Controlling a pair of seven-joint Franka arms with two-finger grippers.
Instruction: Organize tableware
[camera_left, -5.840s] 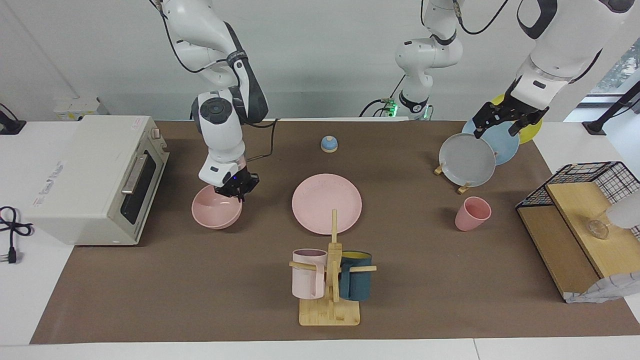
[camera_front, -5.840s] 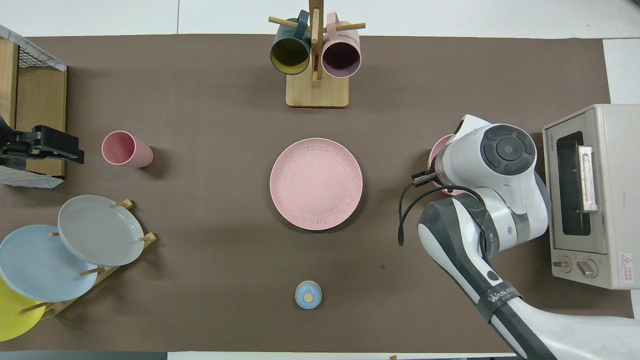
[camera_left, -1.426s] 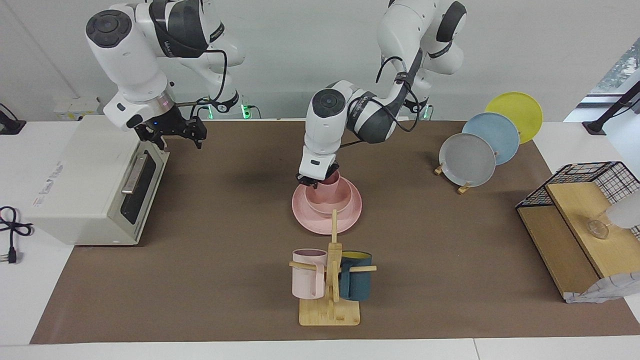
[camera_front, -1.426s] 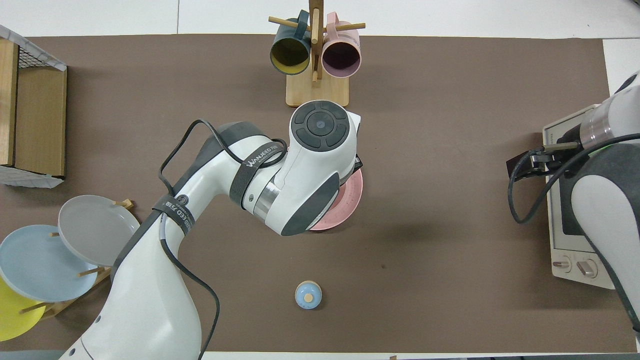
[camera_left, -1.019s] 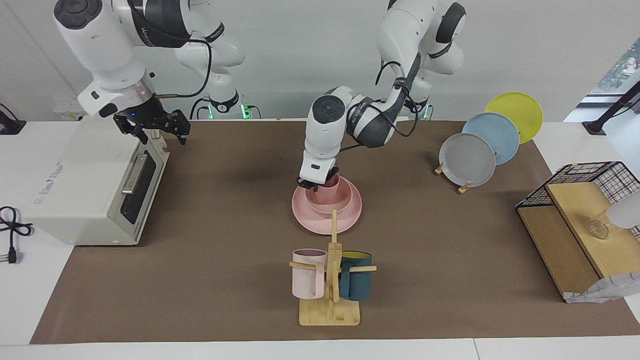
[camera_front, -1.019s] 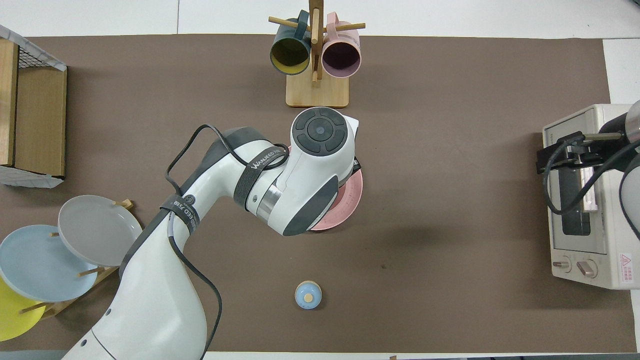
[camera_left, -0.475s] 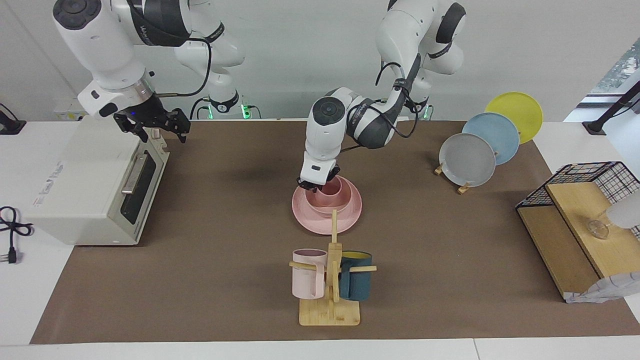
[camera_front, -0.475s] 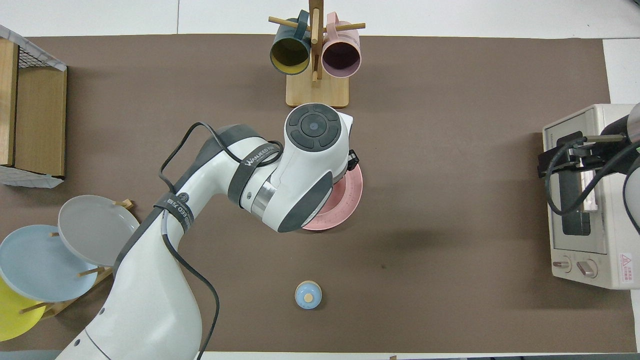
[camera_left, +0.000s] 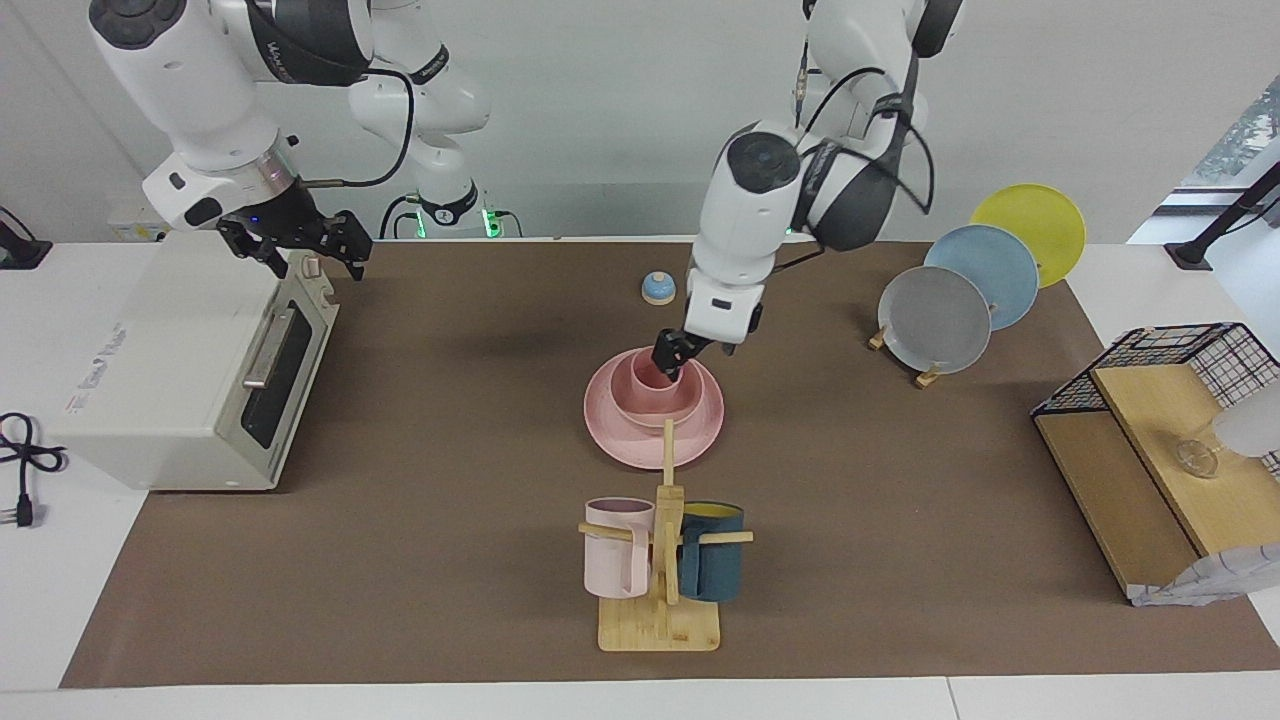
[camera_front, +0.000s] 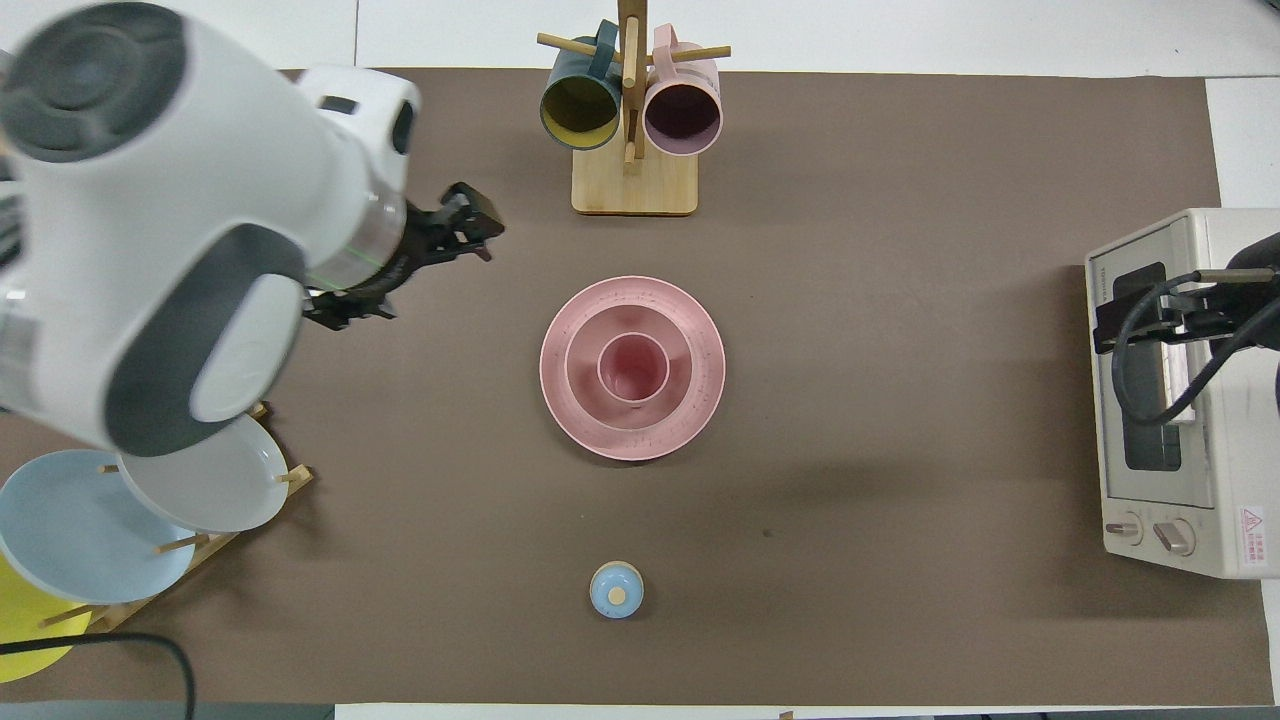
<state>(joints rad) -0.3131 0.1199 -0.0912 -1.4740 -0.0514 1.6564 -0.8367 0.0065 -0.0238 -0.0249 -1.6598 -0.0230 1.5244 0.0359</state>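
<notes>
The cup sits nested in the bowl on the plate mid-table — stacked to save room. The left gripper hangs empty, fingers apart, raised off the stack; the right gripper, also spread, waits over the oven.

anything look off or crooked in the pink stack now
Nothing stands out. The cup stands upright in the bowl, which sits centred on the plate. The left gripper is open to the left of the stack; the right gripper waits over the toaster oven.

Table carries plate, toaster oven, mug rack.
</notes>
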